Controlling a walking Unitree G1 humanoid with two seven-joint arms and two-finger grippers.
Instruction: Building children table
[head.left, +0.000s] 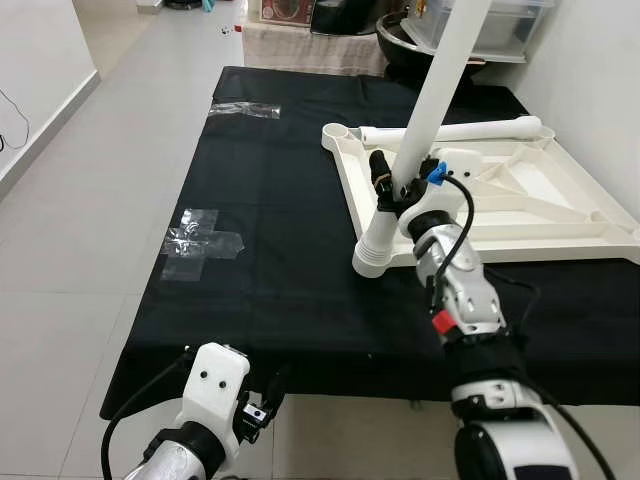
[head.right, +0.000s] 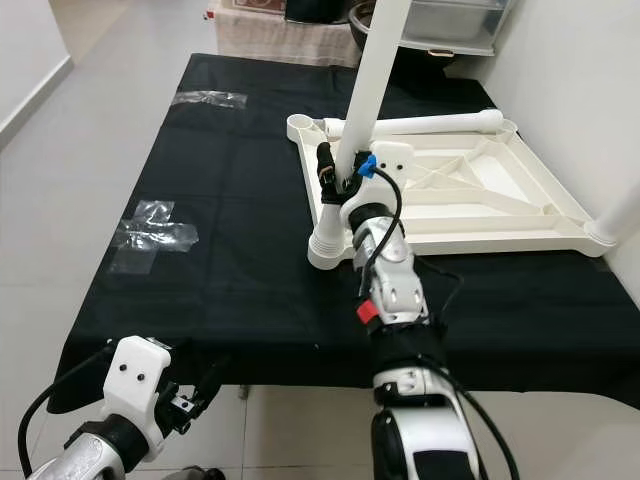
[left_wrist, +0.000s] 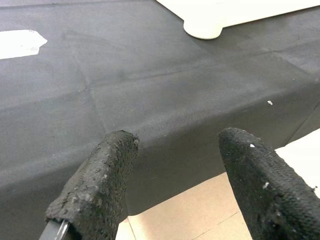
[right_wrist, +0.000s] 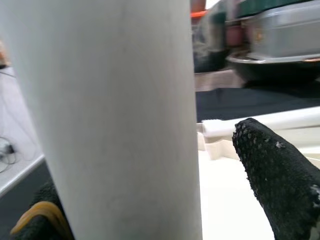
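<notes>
Tabletop (head.left: 560, 215) lies upside down; right gripper (head.left: 395, 190) is open around one leg (head.left: 425, 110) standing in its corner socket, another leg (head.left: 470, 130) still loose; left gripper (left_wrist: 180, 185) hangs wide open.

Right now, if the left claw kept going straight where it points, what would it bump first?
Probably the black cloth on the table. The left claw is open, aimed over its near edge. Depth is unclear.

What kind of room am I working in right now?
Likely a home room or hallway used as a makeshift work spot: pale tiled floor, a low table under a black cloth, and clutter, a dark bowl and plastic bin, against the far wall.
</notes>
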